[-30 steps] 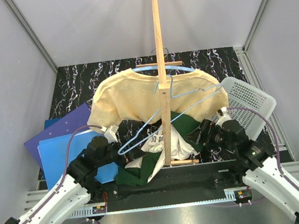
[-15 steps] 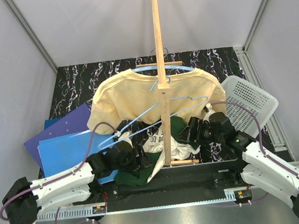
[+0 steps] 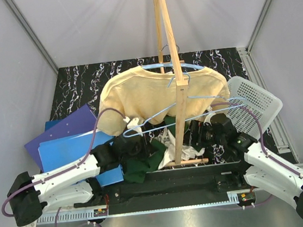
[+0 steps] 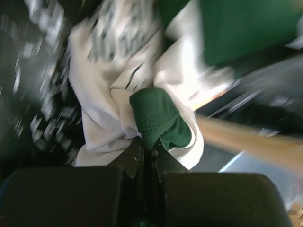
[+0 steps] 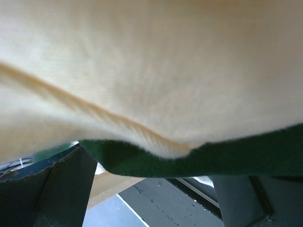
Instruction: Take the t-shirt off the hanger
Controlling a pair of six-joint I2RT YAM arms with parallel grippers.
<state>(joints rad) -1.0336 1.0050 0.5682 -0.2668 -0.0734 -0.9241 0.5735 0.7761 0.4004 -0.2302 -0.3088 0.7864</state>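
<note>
The left pincer [image 4: 147,153] pinches green cloth [image 4: 154,116] low by the wooden stand [image 3: 181,96], while the right pincer [image 5: 151,189], spread wide, sits under the yellow t-shirt [image 3: 143,92] draped on its blue hanger [image 3: 192,65]

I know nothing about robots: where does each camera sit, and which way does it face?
Top external: high behind the bases, looking down at the yellow t-shirt on the wooden stand; left arm and right arm show.
Left wrist: on the left arm, looking along the left fingers, shut on green-and-white clothing.
Right wrist: on the right arm, close against the t-shirt; the open right fingers frame the bottom.
Shared: top and right wrist both see that t-shirt.
</note>
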